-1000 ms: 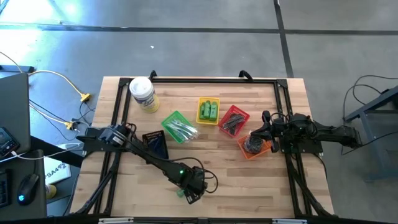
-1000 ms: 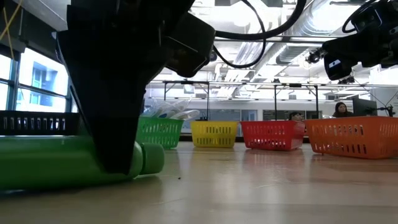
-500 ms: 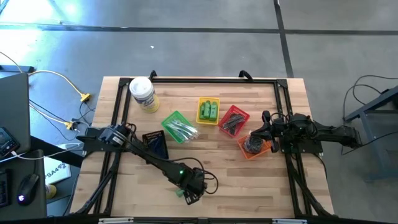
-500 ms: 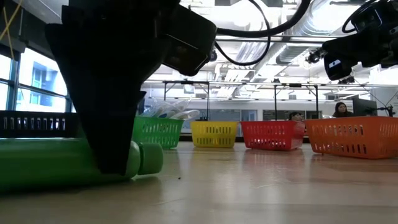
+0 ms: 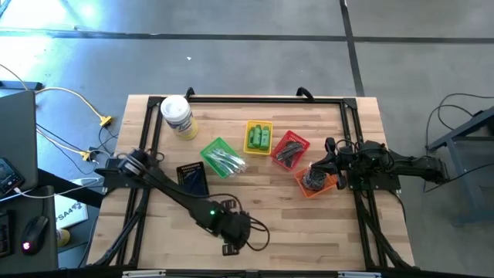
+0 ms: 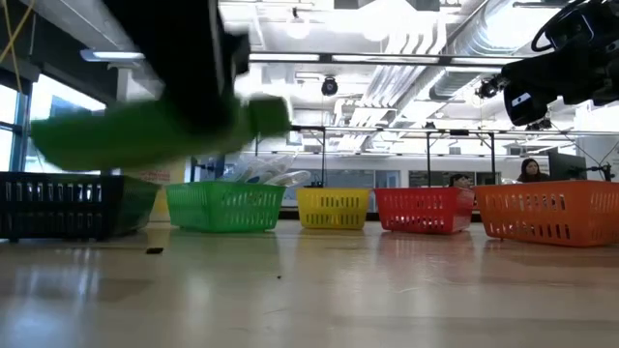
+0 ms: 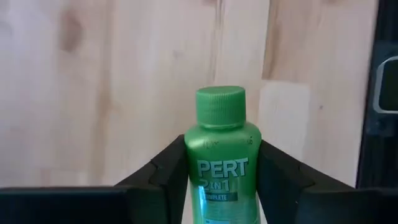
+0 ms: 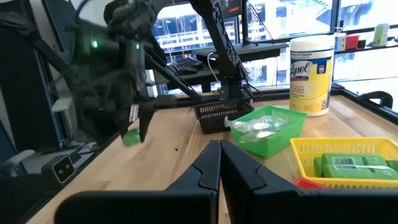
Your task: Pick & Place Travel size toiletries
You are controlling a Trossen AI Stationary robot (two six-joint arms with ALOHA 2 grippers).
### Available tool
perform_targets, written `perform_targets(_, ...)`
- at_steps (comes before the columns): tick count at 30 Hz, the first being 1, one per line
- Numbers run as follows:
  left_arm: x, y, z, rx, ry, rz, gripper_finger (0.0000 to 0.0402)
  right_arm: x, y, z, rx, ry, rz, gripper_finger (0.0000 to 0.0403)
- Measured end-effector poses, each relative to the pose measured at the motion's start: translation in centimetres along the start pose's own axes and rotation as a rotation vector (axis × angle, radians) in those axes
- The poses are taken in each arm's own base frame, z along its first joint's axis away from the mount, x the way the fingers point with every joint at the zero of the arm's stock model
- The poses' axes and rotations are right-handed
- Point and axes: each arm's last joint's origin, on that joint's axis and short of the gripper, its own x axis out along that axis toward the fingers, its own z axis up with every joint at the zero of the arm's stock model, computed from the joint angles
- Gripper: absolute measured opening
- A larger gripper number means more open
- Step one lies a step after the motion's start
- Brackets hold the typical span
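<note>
Two green bottles (image 5: pixel 258 138) fill the yellow basket (image 5: pixel 248 125); left gripper (image 7: pixel 219 180) clamps another bottle (image 7: pixel 219 155).

From my overhead feed, grey concrete floor (image 5: pixel 231 46) fills the upper frame, crossed by dark seams. At table level I see windows (image 6: pixel 58 121) at left, ceiling ducts (image 6: pixel 435 39) and strip lights (image 6: pixel 300 29) above.

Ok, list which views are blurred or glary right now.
Low view: the green bottle is smeared by motion blur and ceiling lights glare. Right wrist view: the left gripper is blurred. Left wrist view: bottle sharp. High view: glare on the floor.
</note>
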Motion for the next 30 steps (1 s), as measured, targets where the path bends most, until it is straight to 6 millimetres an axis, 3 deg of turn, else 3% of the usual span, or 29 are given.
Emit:
perform_targets(3,-2.2,0.3,0.5,0.038,-0.079,0.022,0.0145,0.0,0.0,0.0,0.015,-0.001,0.001,0.0002)
perform_targets(9,-8.8,1.5,1.4,0.151,-0.276,0.095,0.0142,0.0,0.0,0.0,0.015,-0.004,0.000,0.0002)
perform_targets(15,-16.9,5.2,1.3,0.165,-0.447,0.196,0.0141,0.0,0.0,0.1,0.034,-0.005,0.001,0.0002)
perform_targets(17,-18.8,6.7,0.9,0.204,-0.484,0.216,0.0141,0.0,0.0,0.1,0.034,-0.006,0.001,0.0002)
perform_targets(24,-22.0,14.1,-0.8,0.197,-0.613,0.175,0.0141,0.0,0.0,0.1,0.031,-0.011,0.001,0.0002)
perform_targets(30,-22.0,19.4,-4.7,0.199,-0.822,0.057,0.0141,0.0,0.0,0.1,0.031,-0.012,0.000,0.0002)
